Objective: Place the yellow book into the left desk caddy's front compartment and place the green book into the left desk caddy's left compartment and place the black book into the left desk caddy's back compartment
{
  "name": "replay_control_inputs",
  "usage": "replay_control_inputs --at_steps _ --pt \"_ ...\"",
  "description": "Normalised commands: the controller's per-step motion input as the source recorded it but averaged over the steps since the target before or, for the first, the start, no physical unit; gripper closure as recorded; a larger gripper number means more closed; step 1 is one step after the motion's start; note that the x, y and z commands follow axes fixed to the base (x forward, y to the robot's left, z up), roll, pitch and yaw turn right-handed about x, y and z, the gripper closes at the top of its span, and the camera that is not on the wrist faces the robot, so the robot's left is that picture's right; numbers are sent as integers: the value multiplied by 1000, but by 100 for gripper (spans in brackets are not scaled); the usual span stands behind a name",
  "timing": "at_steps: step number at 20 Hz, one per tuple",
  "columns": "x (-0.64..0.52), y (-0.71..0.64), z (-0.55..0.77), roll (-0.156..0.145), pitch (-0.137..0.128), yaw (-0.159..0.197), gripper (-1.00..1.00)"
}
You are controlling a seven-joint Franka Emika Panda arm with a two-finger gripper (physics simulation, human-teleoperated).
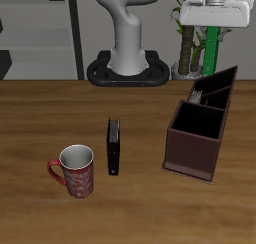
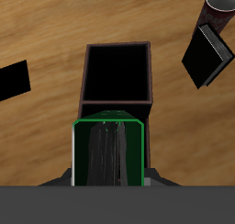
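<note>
Hand (image 1: 211, 30) gripping green book (image 1: 211, 48)

Wooden table (image 1: 40, 118), grey shelving (image 1: 40, 33) behind

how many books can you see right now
2. The green book hangs upright in the gripper above the left desk caddy. The black book stands on the table beside the mug. The yellow book isn't visible; it may be inside the caddy.

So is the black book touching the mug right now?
Apart. The exterior view shows a strip of bare wood between the black book and the mug; the wrist view shows them close, without a plain gap.
</note>
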Motion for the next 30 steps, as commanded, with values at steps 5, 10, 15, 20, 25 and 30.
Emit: replay_control_inputs --at_steps 5,10,15,20,25,30 --pt "-226 -76 -292 -8 -10 -40 100" --pt "-276 67 -189 51 6 4 100" --pt "-338 43 -92 42 -24 24 100" --pt "-142 35 -150 24 34 -41 100" --pt "-227 61 -110 38 15 -31 100" --pt "-130 105 -59 38 -2 7 100"
